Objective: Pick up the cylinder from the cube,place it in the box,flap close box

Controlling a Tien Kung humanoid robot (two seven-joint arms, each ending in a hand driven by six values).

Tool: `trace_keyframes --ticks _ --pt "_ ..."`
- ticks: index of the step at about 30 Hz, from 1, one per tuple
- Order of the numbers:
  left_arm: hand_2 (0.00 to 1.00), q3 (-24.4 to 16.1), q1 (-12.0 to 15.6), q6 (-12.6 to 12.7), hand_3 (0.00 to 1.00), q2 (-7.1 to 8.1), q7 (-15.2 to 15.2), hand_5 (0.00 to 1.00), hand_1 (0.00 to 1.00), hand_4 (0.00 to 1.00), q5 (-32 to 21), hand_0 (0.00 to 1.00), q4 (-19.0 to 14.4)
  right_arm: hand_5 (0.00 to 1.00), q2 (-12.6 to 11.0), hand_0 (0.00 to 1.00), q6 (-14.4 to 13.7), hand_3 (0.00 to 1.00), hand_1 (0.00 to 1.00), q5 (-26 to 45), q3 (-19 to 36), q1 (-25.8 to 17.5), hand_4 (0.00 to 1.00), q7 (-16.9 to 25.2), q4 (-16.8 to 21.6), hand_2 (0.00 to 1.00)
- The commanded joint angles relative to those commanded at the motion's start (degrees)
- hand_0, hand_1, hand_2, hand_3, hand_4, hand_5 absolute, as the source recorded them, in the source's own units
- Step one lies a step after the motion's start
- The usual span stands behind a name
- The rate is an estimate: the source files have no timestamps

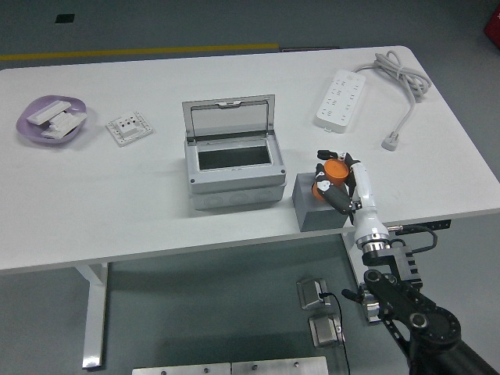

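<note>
An orange cylinder [331, 176] lies on top of a grey cube [317, 208] near the table's front edge, right of the box. My right hand [337, 181] comes in from the lower right and its fingers are curled around the cylinder, which still rests on the cube. The grey box [234, 173] stands in the middle of the table with its clear lid [230, 119] flipped up at the back and its inside empty. My left arm is out of view.
A white power strip [341, 98] with its cable [402, 78] lies at the back right. A white socket plate [129, 128] and a purple dish [51, 122] with white parts lie at the back left. The table's front edge [234, 248] runs close by the cube.
</note>
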Motion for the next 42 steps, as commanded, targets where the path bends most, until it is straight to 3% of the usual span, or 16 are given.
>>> trace_keyframes --ticks 10,16,20,33,42 --pt "0.522 -0.1 0.0 0.0 0.609 -0.02 0.0 0.153 0.572 0.583 0.1 0.628 0.0 0.002 -0.4 0.396 -0.6 0.532 0.288 -2.9 -0.2 2.8 0.002 -1.2 0.5 0.495" --pt "0.521 -0.2 0.0 0.0 0.609 0.05 0.1 0.153 0.572 0.582 0.3 0.629 0.0 0.002 -1.1 0.387 -1.5 0.533 0.287 -7.1 -2.9 8.0 0.002 -3.9 -0.2 0.495" --pt "0.521 -0.3 -0.1 0.0 0.608 0.19 0.1 0.152 0.572 0.582 0.6 0.628 0.0 0.002 -0.8 0.377 -1.5 0.531 0.290 -11.9 -7.2 12.8 0.002 -8.0 -1.7 0.488" --pt "0.521 -0.2 -0.2 0.0 0.607 0.91 0.6 0.151 0.572 0.581 1.2 0.628 0.0 0.002 2.5 0.365 5.6 0.530 0.292 -32.1 -19.2 29.1 0.002 -21.7 -6.5 0.486" --pt "0.521 -0.4 -1.0 -0.2 0.609 1.45 0.5 0.150 0.572 0.581 2.4 0.629 0.0 0.002 3.5 0.365 7.3 0.529 0.289 -41.5 -25.4 37.9 0.002 -20.9 -15.0 0.487"
